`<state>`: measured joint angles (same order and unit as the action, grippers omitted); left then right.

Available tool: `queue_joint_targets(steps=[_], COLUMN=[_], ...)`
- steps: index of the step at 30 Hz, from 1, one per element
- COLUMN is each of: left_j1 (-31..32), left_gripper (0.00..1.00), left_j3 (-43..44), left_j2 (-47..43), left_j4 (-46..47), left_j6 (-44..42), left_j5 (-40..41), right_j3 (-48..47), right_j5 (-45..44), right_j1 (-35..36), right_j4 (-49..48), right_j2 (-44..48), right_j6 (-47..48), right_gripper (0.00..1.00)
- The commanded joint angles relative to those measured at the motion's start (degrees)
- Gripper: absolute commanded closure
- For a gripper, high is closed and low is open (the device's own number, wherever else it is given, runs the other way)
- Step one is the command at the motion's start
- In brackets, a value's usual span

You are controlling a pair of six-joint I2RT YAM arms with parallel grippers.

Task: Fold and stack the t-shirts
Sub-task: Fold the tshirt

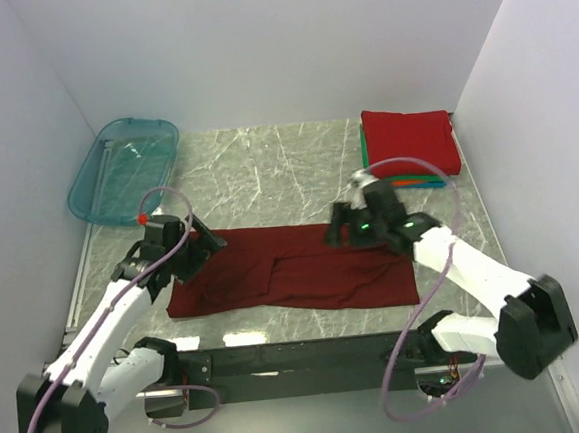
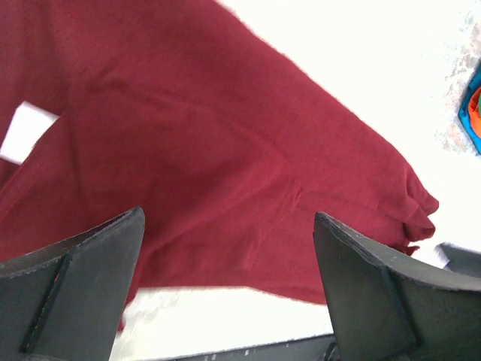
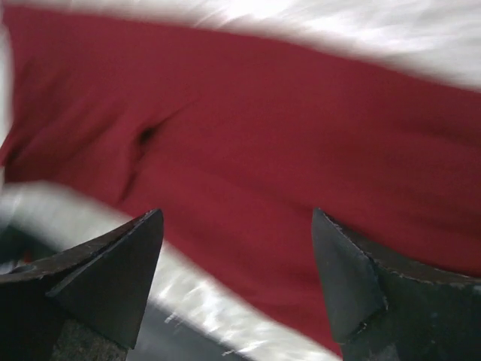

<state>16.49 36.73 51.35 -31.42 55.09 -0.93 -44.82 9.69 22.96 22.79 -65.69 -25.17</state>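
— Left gripper (image 2: 229,218), right gripper (image 3: 237,214)?
— Both spread wide, holding nothing, poised over the shirt (image 1: 288,267): left at its left end, right at its far edge, right of centre.
— Shirt where?
— Flat in a long band across the near middle of the table (image 1: 266,168).
— Next fold, probably?
— Ends toward the middle. Pinch all layers at matching edges, lift level, lay down without dragging.
— Count?
— Two grippers, one loose shirt. Farther right, one stack (image 1: 409,142): red on top, green, orange and blue edges beneath, so seemingly four. Far left, one tub (image 1: 86,182).
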Motion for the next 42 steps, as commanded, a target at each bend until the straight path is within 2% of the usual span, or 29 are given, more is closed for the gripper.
queue_joint_targets(steps=[1, 4, 7, 14, 23, 30, 42], left_j1=[0.0, -1.1, -2.4, -5.4, -6.2, -6.2, -6.4], left_gripper=[0.01, 0.01, 0.00, 0.00, 0.01, 0.01, 0.01], left_j3=[-0.8, -1.6, -3.6, -7.1, -11.2, -12.0, -12.5], left_j2=[3.9, 8.5, 12.2, 18.0, 16.8, 16.2, 15.9], left_j4=[11.9, 16.9, 23.1, 28.1, 29.5, 29.4, 28.3], left_j6=[-2.6, -2.1, -2.8, -3.8, -3.4, -3.9, -5.0], left_j5=[-2.1, -1.8, -4.0, -8.0, -8.7, -7.3, -5.8], right_j3=[1.1, -0.9, -5.5, -17.4, -21.6, -23.1, -24.8], right_j5=[7.9, 8.5, 5.4, -0.1, -6.0, -9.6, -11.1], right_j1=[10.9, 21.6, 28.1, 35.2, 36.3, 37.4, 37.8], right_j4=[-11.0, -16.3, -17.8, -14.4, -9.7, -5.9, -5.2], right_j2=[-4.0, -10.4, -18.5, -32.1, -38.1, -41.3, -42.9], right_j6=[-6.1, -10.9, -14.1, -16.0, -16.0, -15.4, -16.3], right_gripper=[0.15, 0.18, 0.20, 0.29, 0.35, 0.36, 0.68])
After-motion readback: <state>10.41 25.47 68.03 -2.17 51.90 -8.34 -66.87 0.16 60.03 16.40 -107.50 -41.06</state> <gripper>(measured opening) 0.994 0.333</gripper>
